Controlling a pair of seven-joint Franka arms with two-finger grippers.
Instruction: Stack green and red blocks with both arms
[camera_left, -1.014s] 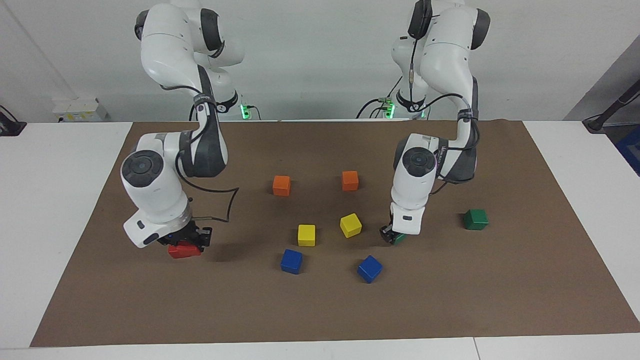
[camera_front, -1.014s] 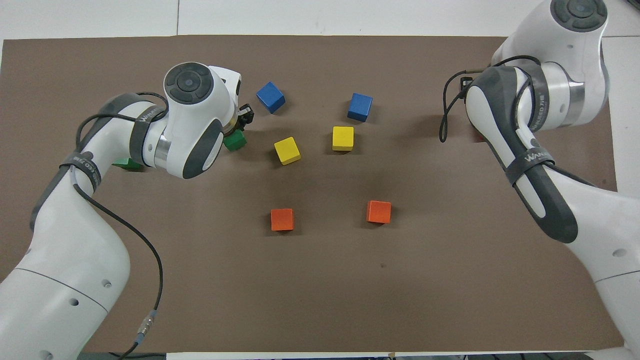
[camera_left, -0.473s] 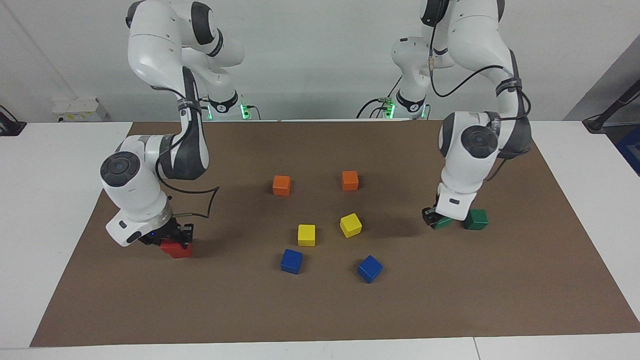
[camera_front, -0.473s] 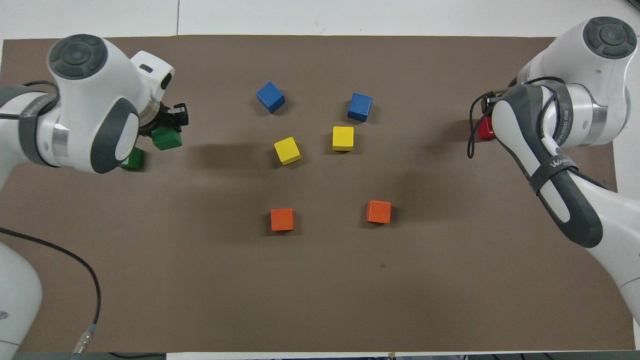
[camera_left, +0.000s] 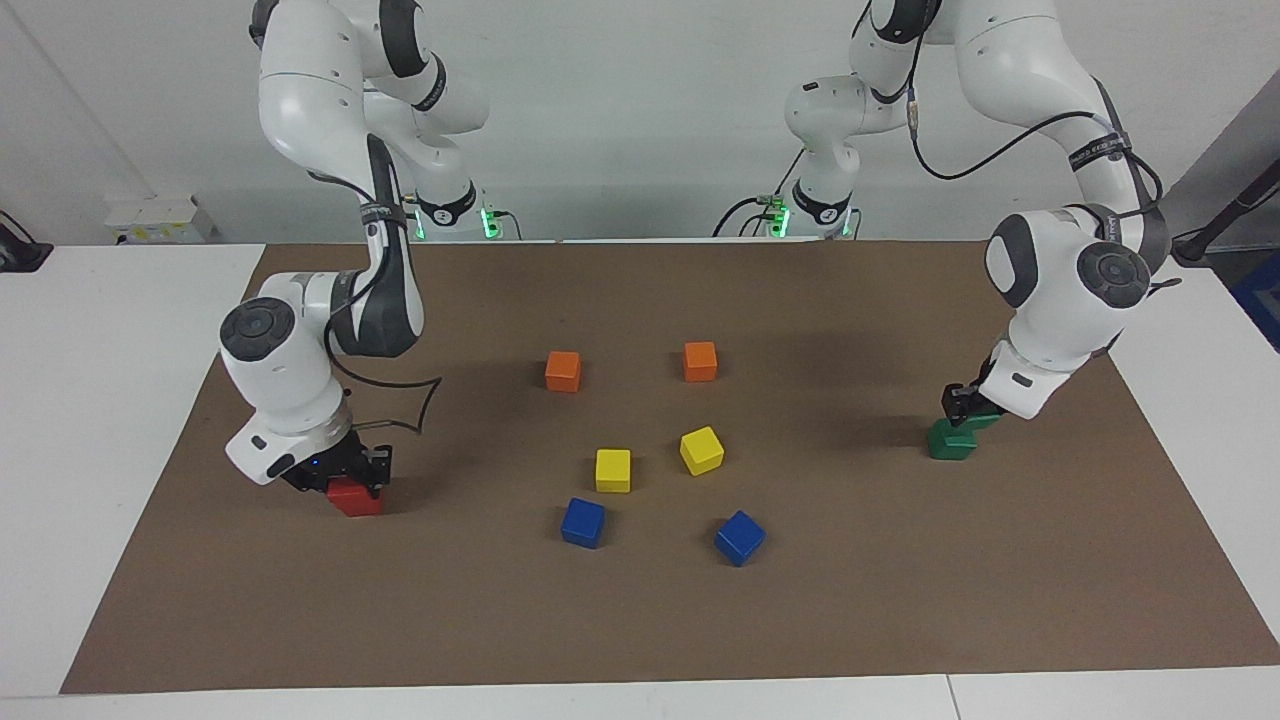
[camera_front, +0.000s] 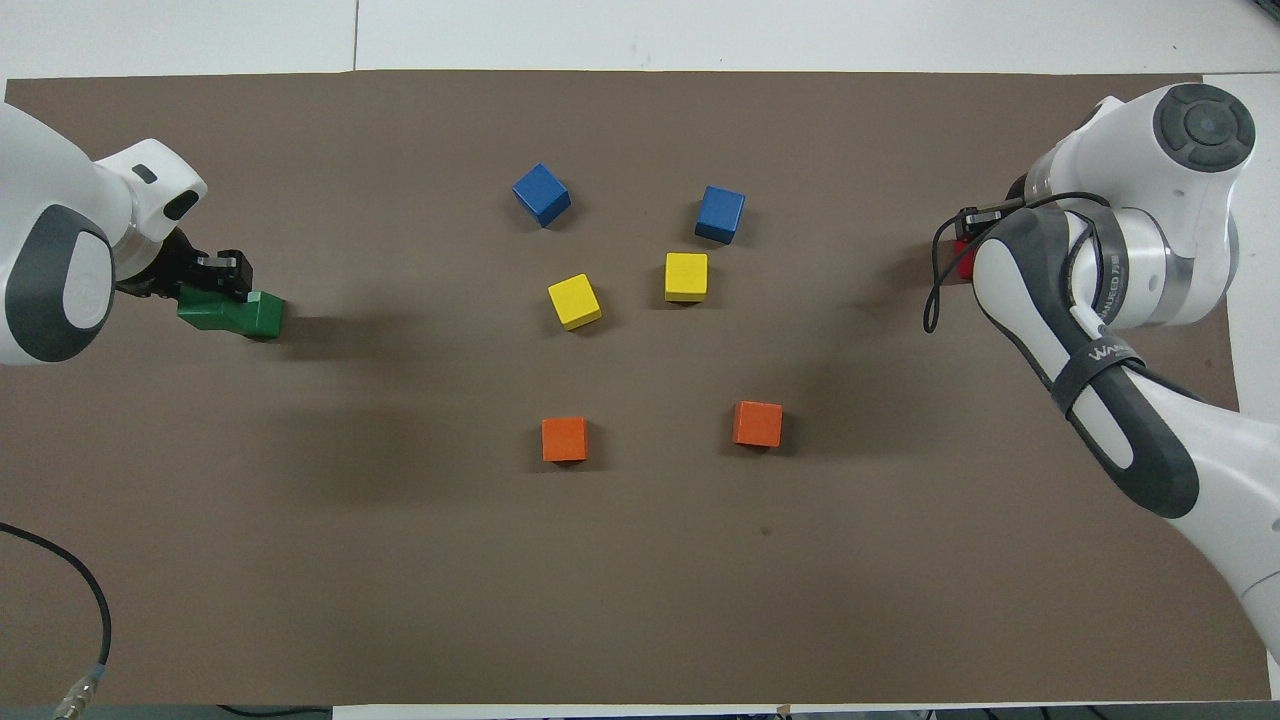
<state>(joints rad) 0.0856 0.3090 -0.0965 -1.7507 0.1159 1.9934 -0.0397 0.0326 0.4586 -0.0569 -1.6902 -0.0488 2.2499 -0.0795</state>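
My left gripper (camera_left: 965, 408) is shut on a dark green block (camera_left: 980, 421) and holds it just over the second green block (camera_left: 948, 441), which lies on the mat at the left arm's end. I cannot tell whether the two touch. In the overhead view the held green block (camera_front: 205, 310) overlaps the lying one (camera_front: 263, 318) under the left gripper (camera_front: 215, 275). My right gripper (camera_left: 345, 476) is shut on a red block (camera_left: 353, 496), low at the mat at the right arm's end. I cannot make out a second red block apart from it. The overhead view shows only a red sliver (camera_front: 962, 258).
Two orange cubes (camera_left: 563, 371) (camera_left: 700, 361), two yellow cubes (camera_left: 613, 470) (camera_left: 701, 450) and two blue cubes (camera_left: 583, 522) (camera_left: 739, 537) lie in the middle of the brown mat (camera_left: 640, 620). White table shows around the mat.
My left gripper has carried the green block from beside the yellow cubes to over the other green block. My right gripper has shifted a little toward its end of the table with the red block.
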